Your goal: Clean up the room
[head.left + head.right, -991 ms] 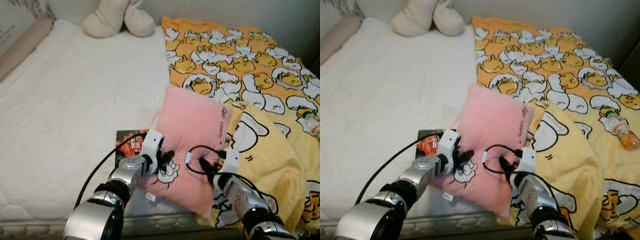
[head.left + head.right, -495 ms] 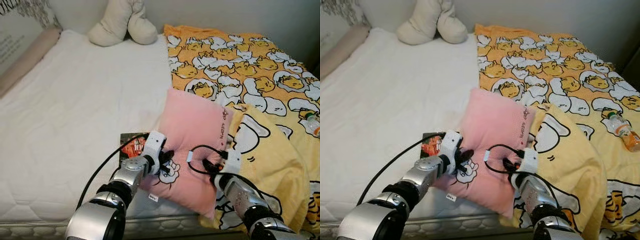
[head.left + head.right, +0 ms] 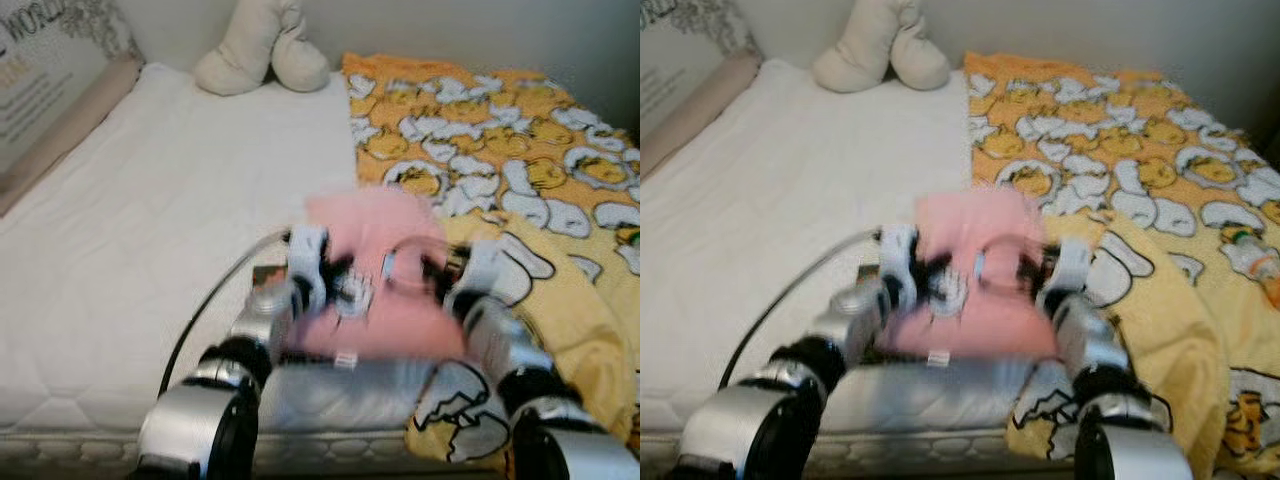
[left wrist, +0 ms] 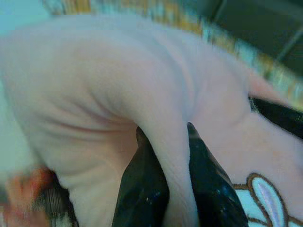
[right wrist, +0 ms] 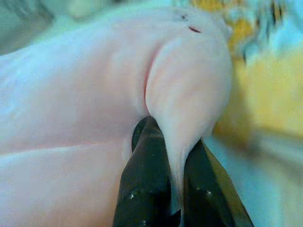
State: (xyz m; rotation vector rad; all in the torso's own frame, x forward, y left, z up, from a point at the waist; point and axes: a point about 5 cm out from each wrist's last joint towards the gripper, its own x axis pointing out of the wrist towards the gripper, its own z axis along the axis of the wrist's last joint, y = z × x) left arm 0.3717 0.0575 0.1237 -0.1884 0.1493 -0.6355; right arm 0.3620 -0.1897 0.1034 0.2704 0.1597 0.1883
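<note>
Head view, blurred: pillow point(image 3: 375, 270) held above the bed point(image 3: 150, 230), between left gripper point(image 3: 335, 280) and right gripper point(image 3: 440, 275). Left wrist: fingers point(image 4: 142, 189) pinch a pillow fold. Right wrist: fingers point(image 5: 144, 189) likewise. Pillow placement, blanket point(image 3: 520, 170) and bottle point(image 3: 1252, 257) appear outstanding.

Pink pillow point(image 3: 375, 255) (white cartoon patch), yellow egg-print blanket point(image 3: 520, 170), white mattress point(image 3: 170, 200).
</note>
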